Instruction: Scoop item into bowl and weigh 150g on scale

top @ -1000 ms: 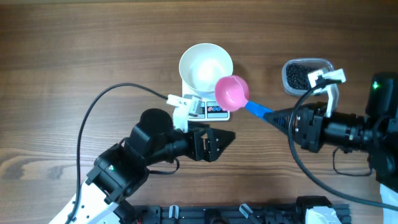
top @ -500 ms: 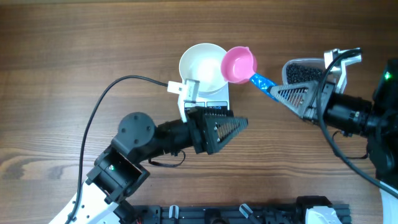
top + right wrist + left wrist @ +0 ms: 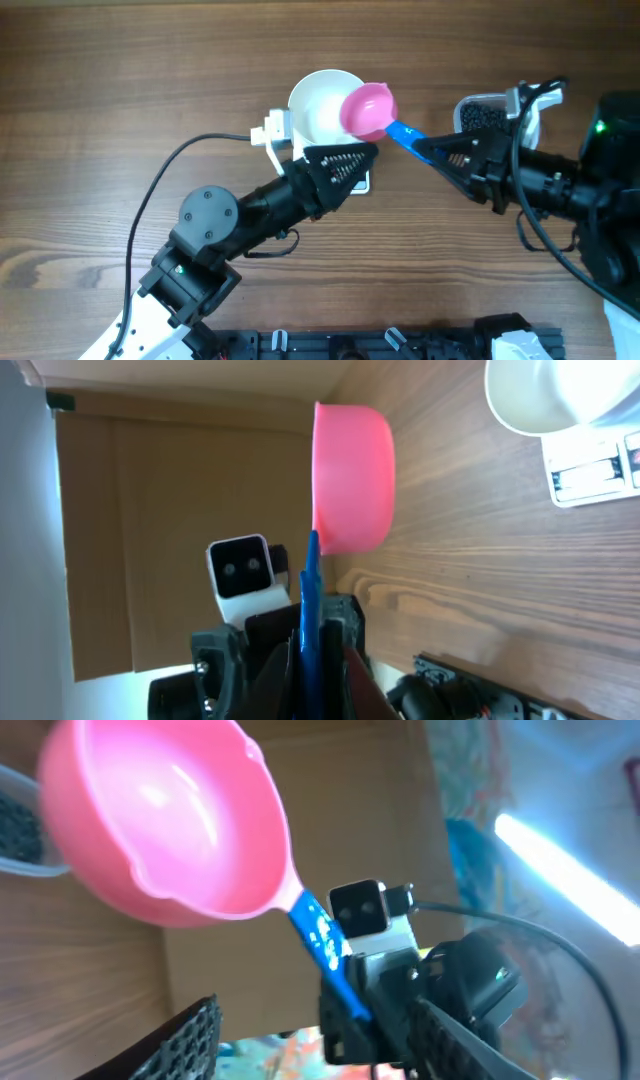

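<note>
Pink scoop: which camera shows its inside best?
The left wrist view: the pink scoop looms large, hollow facing the camera, empty. Overhead shows it small, tilted well above the white bowl. The right wrist view shows it edge-on, its blue handle in the right gripper.

Bowl (image 3: 318,108) on scale (image 3: 590,468), scoop (image 3: 368,108) above, tub (image 3: 480,115) right

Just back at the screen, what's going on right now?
The right gripper holds the scoop by its handle, tipped on its side well above the bowl. The bowl sits on the scale and looks empty. The left gripper hovers over the scale, fingers apart, holding nothing. The beads lie in the tub.
</note>
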You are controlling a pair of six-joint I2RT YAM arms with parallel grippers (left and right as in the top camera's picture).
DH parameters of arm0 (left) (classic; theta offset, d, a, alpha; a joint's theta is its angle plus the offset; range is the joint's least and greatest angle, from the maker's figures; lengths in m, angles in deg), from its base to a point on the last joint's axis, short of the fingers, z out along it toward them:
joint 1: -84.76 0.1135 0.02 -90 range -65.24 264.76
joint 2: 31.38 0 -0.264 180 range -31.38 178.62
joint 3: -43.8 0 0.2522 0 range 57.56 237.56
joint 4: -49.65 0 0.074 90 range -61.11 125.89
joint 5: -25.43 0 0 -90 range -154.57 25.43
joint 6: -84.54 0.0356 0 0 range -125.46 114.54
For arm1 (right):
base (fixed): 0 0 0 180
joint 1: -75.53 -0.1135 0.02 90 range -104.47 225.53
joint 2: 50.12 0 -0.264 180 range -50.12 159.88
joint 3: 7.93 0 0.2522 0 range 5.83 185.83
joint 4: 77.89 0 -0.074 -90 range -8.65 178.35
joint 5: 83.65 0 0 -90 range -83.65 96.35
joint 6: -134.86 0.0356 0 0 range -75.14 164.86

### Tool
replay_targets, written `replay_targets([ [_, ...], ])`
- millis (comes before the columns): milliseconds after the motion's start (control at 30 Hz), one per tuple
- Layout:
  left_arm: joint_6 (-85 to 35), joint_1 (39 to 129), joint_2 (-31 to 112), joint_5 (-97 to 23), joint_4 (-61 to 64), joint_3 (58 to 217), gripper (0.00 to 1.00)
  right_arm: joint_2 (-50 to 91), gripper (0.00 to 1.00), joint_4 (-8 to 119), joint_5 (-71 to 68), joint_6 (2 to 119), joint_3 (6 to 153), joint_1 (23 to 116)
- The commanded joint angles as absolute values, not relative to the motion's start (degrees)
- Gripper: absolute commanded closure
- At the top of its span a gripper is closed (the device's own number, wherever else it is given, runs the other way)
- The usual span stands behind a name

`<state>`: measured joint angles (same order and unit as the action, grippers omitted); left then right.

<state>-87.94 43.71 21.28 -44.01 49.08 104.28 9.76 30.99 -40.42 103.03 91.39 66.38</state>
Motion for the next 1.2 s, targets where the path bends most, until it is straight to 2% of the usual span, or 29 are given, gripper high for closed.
replay_targets([
  [0, -97.71, 44.06, 21.28, -45.41, 50.13, 104.5, 0.42, 9.13, 0.96, 33.91, -35.17, 107.14, 92.5, 62.73],
  [333, -101.95, 44.06, 21.28, -45.39, 51.36, 104.5, 0.47, 9.48, 0.96, 36.32, -27.48, 110.44, 92.48, 56.81],
  [467, -101.95, 44.06, 21.3, -45.87, 51.99, 104.5, 0.55, 9.93, 0.96, 36.62, -25.79, 111.36, 92.46, 53.95],
  [533, -101.95, 44.06, 21.41, -46.03, 51.99, 104.5, 0.55, 9.93, 0.96, 36.76, -25.38, 111.53, 92.44, 52.88],
  [667, -101.95, 44.06, 21.5, -46.09, 51.99, 104.5, 0.56, 9.78, 0.96, 36.95, -25.4, 111.77, 92.46, 52.59],
  [833, -101.95, 44.06, 21.5, -46.55, 51.99, 104.5, 0.66, 9.76, 0.96, 36.87, -25.69, 111.9, 92.46, 52.48],
  [1167, -101.95, 44.06, 21.5, -47.34, 51.99, 104.5, 0.7, 9.78, 0.96, 36.89, -28.74, 112.54, 92.46, 52.48],
])
